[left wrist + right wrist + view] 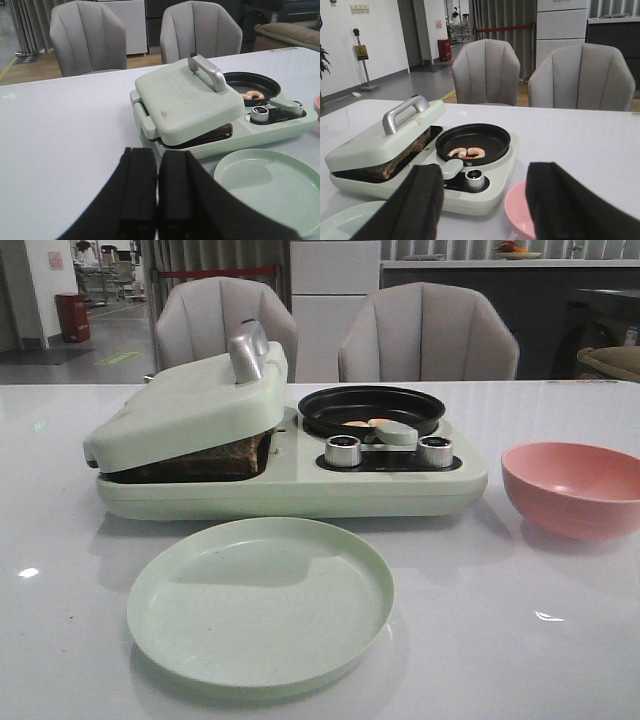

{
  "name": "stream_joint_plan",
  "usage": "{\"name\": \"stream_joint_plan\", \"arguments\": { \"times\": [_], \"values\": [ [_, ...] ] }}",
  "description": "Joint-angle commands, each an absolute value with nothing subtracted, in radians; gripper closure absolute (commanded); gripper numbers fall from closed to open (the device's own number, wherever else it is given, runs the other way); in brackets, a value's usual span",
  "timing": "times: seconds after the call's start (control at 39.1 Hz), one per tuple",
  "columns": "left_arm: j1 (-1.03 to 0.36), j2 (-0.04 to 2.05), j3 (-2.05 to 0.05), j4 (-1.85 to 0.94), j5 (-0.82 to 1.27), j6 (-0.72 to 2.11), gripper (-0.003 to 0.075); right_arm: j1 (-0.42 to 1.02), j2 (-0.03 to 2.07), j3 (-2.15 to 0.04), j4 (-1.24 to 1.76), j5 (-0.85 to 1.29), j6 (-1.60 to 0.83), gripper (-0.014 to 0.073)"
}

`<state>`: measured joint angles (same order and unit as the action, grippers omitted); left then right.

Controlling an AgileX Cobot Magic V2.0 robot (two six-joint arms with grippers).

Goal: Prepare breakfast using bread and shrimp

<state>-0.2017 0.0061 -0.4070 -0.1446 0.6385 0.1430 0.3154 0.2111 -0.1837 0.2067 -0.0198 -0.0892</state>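
Bread point(205, 458), with a dark toasted edge, sits inside the left press of the pale green breakfast machine point(300, 490), under the hinged pale green lid point(185, 405), which rests on it slightly raised. Only the side of the bread shows, so I cannot tell how many slices are there. The lid has a silver metal handle point(247, 353) on top, and this is the natural place to take hold for lifting; the lid looks rigid and not light. The bread itself is probably soft inside and crisp outside, so it may crumble if it is squeezed hard; a light grip at the crust edge seems best.

Two small pale orange-pink shrimp point(465, 152) lie in the round black pan point(473, 143) on the right side of the machine. They look small, curved and maybe slippery, so they should be pinched gently across the body.

The round pale green plate point(260, 602) stands in front of the machine, and the pink bowl point(575, 487) is at the right.

The left gripper point(157, 192) has its black fingers pressed together and holds nothing. The right gripper point(485, 200) is wide apart and empty, held back from the bowl.
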Motion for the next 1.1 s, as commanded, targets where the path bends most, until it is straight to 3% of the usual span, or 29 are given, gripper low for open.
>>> {"name": "stream_joint_plan", "arguments": {
  "times": [0.0, 0.05, 0.18, 0.26, 1.07],
  "values": [
    [-0.208, 0.02, -0.431, -0.159, 0.556, 0.132, 0.0606, 0.317, 0.216, -0.209, 0.212, -0.127, -0.102, 0.015],
    [-0.208, 0.02, -0.431, -0.159, 0.556, 0.132, 0.0606, 0.317, 0.216, -0.209, 0.212, -0.127, -0.102, 0.0214],
    [-0.208, 0.02, -0.431, -0.159, 0.556, 0.132, 0.0606, 0.317, 0.216, -0.209, 0.212, -0.119, -0.102, 0.0471],
    [-0.208, 0.02, -0.431, -0.159, 0.556, 0.132, 0.0606, 0.317, 0.216, -0.208, 0.212, -0.118, -0.102, 0.0438],
    [-0.208, 0.02, -0.431, -0.159, 0.556, 0.132, 0.0606, 0.317, 0.216, -0.208, 0.212, -0.118, -0.102, 0.044]
  ]
}}
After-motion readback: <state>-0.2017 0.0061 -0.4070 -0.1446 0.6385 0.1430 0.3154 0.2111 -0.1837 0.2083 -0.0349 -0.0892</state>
